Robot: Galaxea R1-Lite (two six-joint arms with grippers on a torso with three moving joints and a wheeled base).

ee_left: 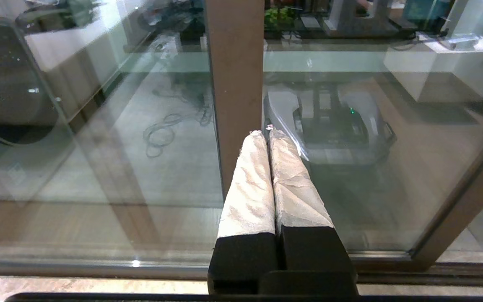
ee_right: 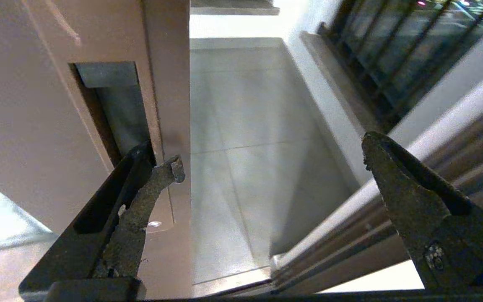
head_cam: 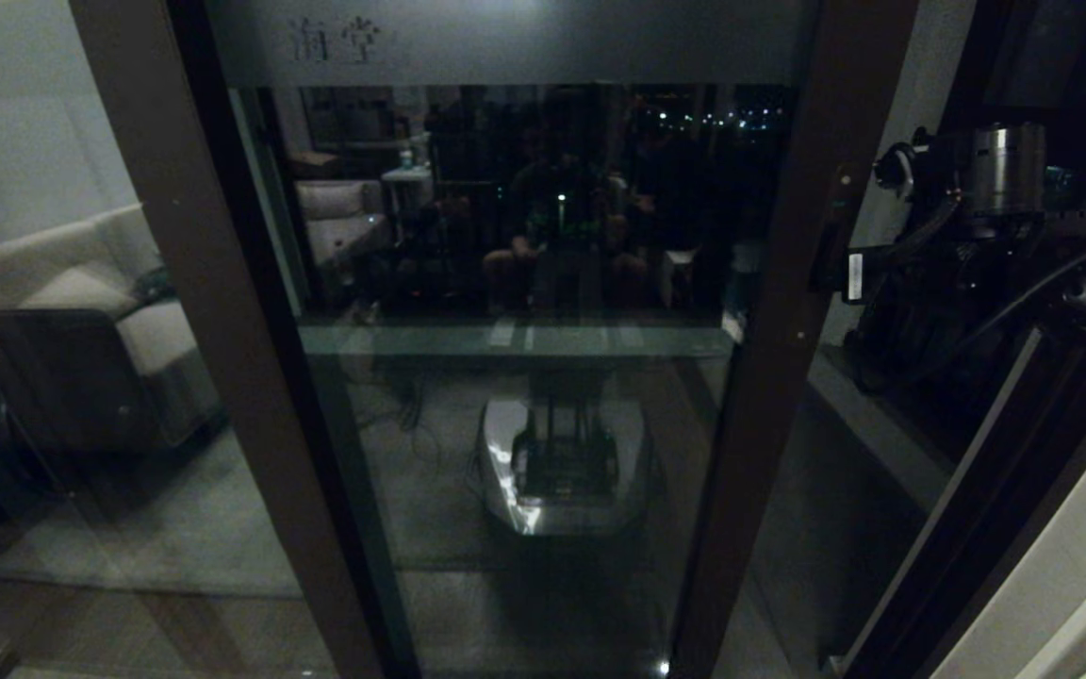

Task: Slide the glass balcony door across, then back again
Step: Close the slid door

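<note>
The right tool is spread wide and holds nothing. One of its fingers sits at the edge post of the glass door, its tip at the lower end of the dark recessed handle cut into that post; whether it presses on the post I cannot tell. The other finger stands well out to the far side, in front of the sill and track rails, with the tiled balcony floor showing between the two. In the head view the right arm reaches in beside the door's right post. The left tool is pressed together on nothing, its cloth-wrapped fingers pointing at a brown frame post just ahead.
</note>
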